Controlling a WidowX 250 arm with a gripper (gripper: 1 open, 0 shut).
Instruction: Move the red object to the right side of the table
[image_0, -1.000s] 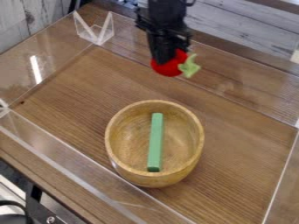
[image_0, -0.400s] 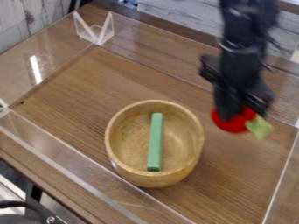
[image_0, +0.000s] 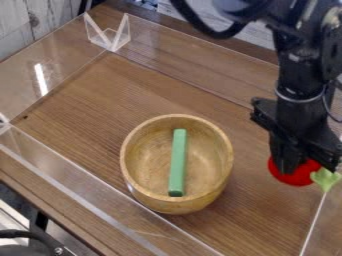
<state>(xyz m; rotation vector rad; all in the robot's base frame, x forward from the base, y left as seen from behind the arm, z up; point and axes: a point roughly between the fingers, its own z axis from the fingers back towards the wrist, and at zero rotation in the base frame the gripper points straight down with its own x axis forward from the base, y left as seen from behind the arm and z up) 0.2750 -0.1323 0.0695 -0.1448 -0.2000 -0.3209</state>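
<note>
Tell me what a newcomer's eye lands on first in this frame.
The black gripper at the right side of the table, shut on the red object, whose green leafy tip sticks out near the clear acrylic wall. Next comes the wooden bowl in the middle of the tabletop, with a green stick lying inside it.

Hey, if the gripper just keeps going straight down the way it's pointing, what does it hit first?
Most likely the table. The gripper, shut on the red object, points almost straight down near the right wall, with nothing else visible underneath. How much gap remains is hard to judge.
</note>
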